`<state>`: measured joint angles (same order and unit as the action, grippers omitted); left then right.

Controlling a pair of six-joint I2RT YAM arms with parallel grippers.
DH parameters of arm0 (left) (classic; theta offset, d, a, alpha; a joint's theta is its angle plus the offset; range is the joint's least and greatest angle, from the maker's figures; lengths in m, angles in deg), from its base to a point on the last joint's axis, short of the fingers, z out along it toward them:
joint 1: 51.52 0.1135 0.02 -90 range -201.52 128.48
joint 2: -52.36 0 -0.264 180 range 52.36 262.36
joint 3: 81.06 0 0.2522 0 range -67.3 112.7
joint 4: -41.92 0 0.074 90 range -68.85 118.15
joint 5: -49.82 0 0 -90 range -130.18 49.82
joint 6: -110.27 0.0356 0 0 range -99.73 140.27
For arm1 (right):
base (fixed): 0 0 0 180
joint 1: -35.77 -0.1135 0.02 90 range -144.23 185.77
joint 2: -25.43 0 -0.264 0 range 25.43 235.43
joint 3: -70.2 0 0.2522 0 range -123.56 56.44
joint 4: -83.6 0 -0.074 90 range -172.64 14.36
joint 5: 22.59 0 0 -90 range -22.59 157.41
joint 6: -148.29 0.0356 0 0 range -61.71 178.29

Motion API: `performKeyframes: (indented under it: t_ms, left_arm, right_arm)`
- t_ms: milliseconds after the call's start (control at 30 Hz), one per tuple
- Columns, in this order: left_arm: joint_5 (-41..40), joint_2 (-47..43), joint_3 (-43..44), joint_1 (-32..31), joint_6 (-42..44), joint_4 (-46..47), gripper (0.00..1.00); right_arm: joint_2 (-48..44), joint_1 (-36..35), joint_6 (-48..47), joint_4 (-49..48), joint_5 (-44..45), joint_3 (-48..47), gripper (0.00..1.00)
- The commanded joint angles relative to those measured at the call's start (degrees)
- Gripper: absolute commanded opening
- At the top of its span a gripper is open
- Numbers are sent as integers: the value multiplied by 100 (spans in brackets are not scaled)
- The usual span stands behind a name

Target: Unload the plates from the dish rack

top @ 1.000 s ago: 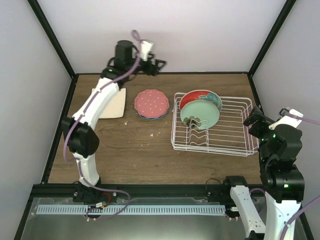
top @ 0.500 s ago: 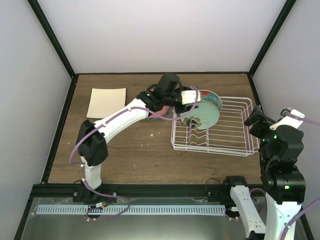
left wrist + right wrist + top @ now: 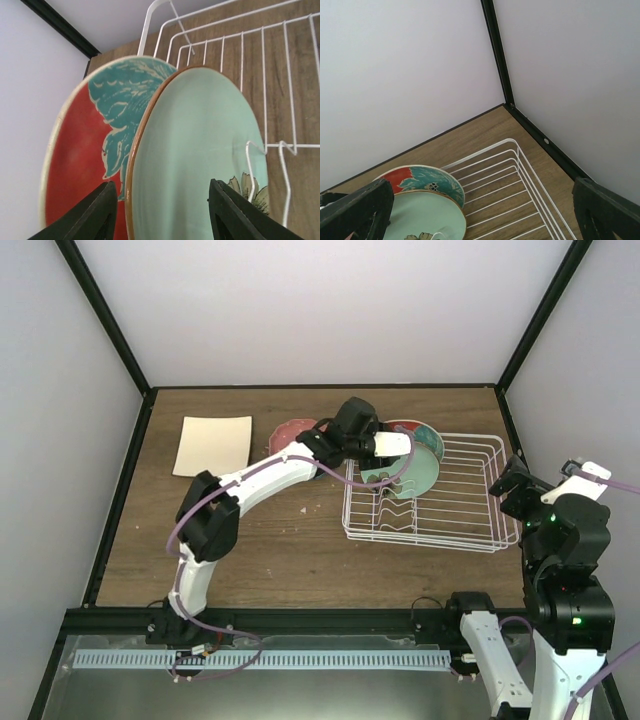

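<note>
Two plates stand upright in the one rack point(image 3: 425, 540) on the right of the surface point(image 3: 260, 540): a red-and-teal plate point(image 3: 80, 150) behind, a mint plate point(image 3: 200, 145) just in front. The left claw point(image 3: 161, 187) is half open, its two fingers point(image 3: 95, 212) either side of the mint plate's rim. The right claw point(image 3: 482, 187) hangs wide open beside the rack, holding nothing. Left of the rack lie one flat beige square point(image 3: 213, 445) and one pink plate point(image 3: 290, 428), half hidden by the arm
</note>
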<state>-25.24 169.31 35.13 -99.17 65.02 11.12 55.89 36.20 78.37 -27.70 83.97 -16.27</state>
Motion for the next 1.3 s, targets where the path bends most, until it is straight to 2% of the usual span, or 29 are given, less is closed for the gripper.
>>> performKeyframes:
  t_ms: [0, 300, 367, 500, 567, 867, 1267]
  left_arm:
    - [-312, 251, 166, -33, 64, 412, 52]
    - [-656, 602, 124, -28, -67, 605, 52]
    - [-648, 619, 104, -26, -123, 584, 43]
    - [-603, 547, 13, -38, -190, 599, 15]
    - [-628, 504, -16, -39, -221, 600, 5]
    - [-405, -108, 35, -56, -435, 560, 4]
    - [35, -992, 897, -43, -656, 130, 4]
  right_arm:
    - [-33, -68, -99, 76, 4, -201, 100]
    - [-73, -69, -140, 252, 39, -270, 100]
    - [-83, -69, -144, 284, 48, -279, 100]
    - [-110, -76, -142, 315, 58, -266, 100]
    - [-119, -69, -136, 308, 40, -253, 100]
    - [-137, -69, -100, 270, -34, -171, 100]
    - [-206, -67, 78, 134, -175, 62, 100]
